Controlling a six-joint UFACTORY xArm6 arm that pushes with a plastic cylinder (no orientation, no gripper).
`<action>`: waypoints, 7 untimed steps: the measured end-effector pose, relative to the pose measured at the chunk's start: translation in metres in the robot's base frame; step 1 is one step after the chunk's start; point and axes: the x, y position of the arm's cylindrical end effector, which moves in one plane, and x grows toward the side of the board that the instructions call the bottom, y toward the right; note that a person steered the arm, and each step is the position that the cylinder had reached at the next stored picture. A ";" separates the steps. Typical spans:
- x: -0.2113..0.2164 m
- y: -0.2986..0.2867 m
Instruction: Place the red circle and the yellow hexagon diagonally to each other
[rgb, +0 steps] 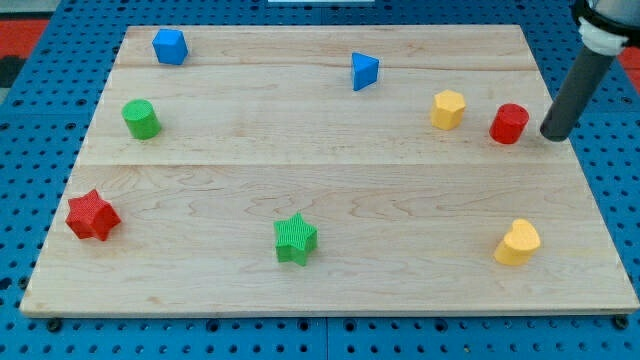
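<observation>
Tip (553, 135) of tool just right of red circle (509, 123), seemingly apart, yellow hexagon (448, 109) left, no writing legible.

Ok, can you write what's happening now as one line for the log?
my tip: right of red circle, apart | yellow hexagon: left of red circle, almost level | diagonal: not yet

You have eight blocks on the wooden board (330, 270). Two are red: a red circle (509, 123) and a red star (92, 215). Two are yellow: a yellow hexagon (448, 109) and a yellow heart (517, 243). Two are green: a green circle (140, 119) and a green star (295, 239). Two are blue: a blue cube (170, 46) and a blue triangle (364, 71). You see one rod, ending in my tip (552, 135).
</observation>
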 end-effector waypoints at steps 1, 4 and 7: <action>0.000 -0.053; -0.075 -0.064; -0.070 -0.131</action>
